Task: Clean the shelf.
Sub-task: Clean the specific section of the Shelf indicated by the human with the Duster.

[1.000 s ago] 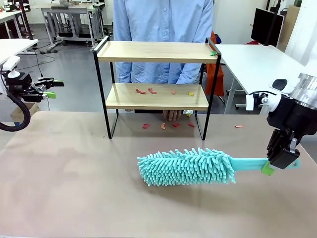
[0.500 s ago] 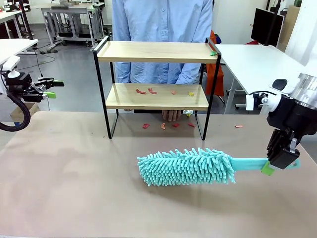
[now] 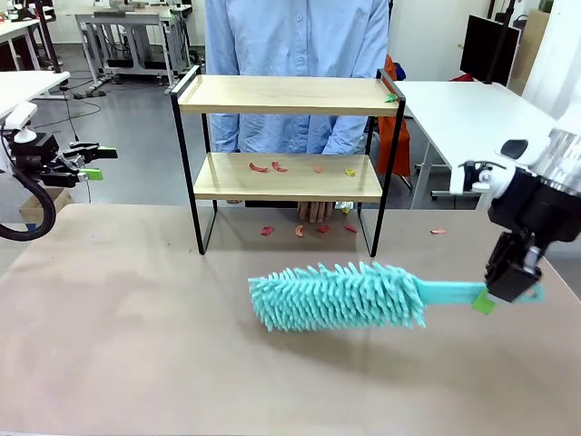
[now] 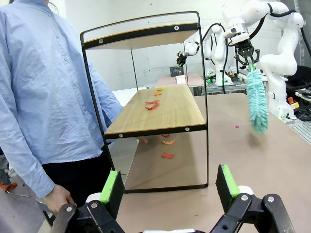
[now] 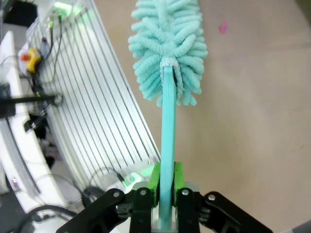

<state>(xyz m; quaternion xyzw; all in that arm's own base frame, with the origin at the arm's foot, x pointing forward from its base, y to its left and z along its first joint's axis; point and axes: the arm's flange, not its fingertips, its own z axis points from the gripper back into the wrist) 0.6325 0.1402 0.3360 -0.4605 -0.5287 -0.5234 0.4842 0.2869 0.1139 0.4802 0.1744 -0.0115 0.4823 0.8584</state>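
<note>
The right gripper [image 3: 495,298] was clamped on the end of the duster's [image 3: 336,297] handle [image 3: 449,292], its green pads pinching the thin teal stick from both sides in the right wrist view. The fluffy head reached straight out ahead of the fingers and seemed to hang just clear of the table [image 3: 136,345].

The shelf [image 3: 272,94] stood beyond that head, ahead of the right gripper and off to its left. Small scraps [image 3: 270,167] lay on its lower board, one green bit [image 3: 390,97] sat at the top board's corner nearest that gripper, and more lay on the table beneath. A person's hand [image 3: 315,211] rested just behind the shelf's foot.

The left gripper [image 4: 167,187] hung with its jaws wide and nothing between them. The shelf stood well ahead of it and side-on, with the lower board running away from its fingers.

The shelf looked light, just two thin boards in a wire-like frame, so it would probably slide or rock under a firm push. A black upright post seemed the best place to steady it. The duster should be light too, with a stiff handle and soft fronds. Held at the very end, its long reach could twist in the pads, so gentle sweeps would suit. The scraps looked light enough to flick away.
</note>
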